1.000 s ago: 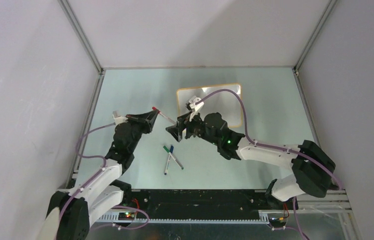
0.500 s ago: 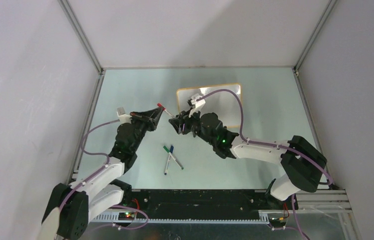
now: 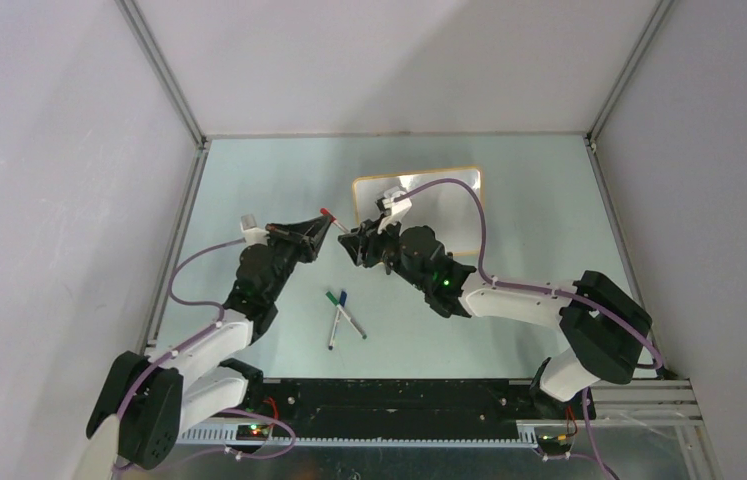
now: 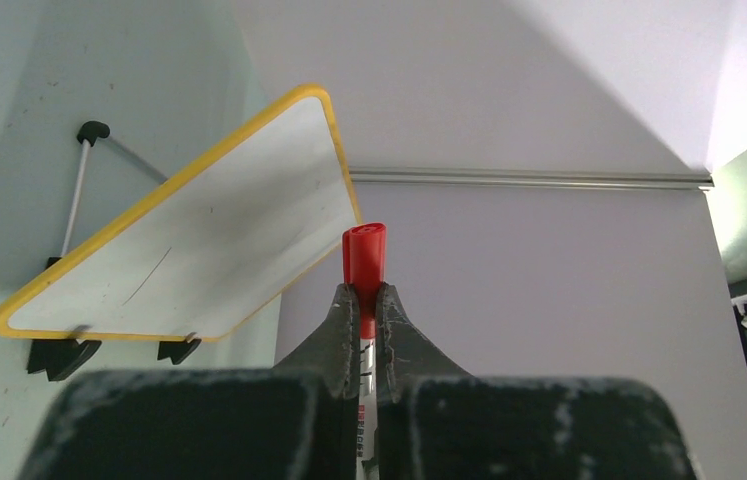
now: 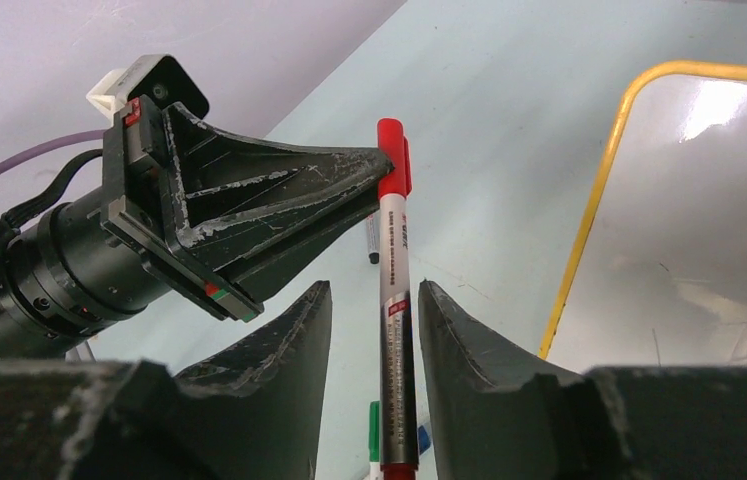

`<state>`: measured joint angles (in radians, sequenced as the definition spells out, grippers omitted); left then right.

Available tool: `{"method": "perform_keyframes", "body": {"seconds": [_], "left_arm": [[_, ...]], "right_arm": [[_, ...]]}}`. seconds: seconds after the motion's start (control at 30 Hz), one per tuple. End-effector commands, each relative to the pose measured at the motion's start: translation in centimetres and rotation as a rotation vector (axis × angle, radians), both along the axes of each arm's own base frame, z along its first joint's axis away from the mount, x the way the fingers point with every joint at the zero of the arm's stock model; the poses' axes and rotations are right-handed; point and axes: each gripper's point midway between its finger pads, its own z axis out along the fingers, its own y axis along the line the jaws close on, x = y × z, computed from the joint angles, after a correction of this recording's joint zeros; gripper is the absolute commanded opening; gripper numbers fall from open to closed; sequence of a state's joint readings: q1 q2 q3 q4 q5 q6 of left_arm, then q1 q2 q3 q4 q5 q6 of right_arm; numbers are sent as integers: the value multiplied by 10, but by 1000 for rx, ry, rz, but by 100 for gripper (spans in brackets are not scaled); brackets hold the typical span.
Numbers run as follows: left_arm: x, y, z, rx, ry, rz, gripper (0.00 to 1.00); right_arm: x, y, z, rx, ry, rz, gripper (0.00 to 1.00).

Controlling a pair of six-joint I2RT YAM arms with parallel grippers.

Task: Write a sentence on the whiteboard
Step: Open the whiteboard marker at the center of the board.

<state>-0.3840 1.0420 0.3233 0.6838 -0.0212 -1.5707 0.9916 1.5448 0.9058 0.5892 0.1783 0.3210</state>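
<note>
Whiteboard: a glossy white face that mirrors the overhead lights, edged by a smooth yellow-orange frame that looks like plastic, standing on black plastic clip feet. The marker has a smooth white plastic barrel with a slight sheen and a shiny red plastic cap. The left gripper and right gripper are matt black plastic, ridged with fine layer lines and scuffed with pale scratches. The table is a smooth, pale green sheet with a soft sheen. The walls are matt off-white panels joined by brushed metal rails. The arm shells are smooth white plastic, and the cables wear a smooth purple sleeve.
</note>
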Motion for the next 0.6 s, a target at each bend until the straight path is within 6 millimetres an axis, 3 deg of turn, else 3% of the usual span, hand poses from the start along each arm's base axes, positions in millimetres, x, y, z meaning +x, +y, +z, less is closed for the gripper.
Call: {"method": "perform_keyframes", "body": {"seconds": [0.0, 0.1, 0.17, 0.2, 0.27, 0.4, 0.57], "left_arm": [[-2, -3, 22, -30, -65, -12, 0], [-4, -1, 24, -28, -73, -8, 0], [-4, -1, 25, -27, -76, -8, 0], [-4, -1, 25, -28, -79, -7, 0], [-5, 0, 25, -29, -83, -6, 0], [-6, 16, 19, 9, -92, 74, 0], [-3, 56, 4, 153, -32, 250, 0]], "right_arm": [[8, 4, 25, 59, -43, -24, 42], [8, 4, 24, 59, -38, -19, 38], [8, 4, 23, 60, -36, -15, 23], [9, 3, 23, 60, -34, -16, 8], [9, 2, 24, 61, -29, -16, 0], [-1, 3, 30, 43, -41, 61, 0], [-15, 4, 23, 13, -18, 234, 0]]}}
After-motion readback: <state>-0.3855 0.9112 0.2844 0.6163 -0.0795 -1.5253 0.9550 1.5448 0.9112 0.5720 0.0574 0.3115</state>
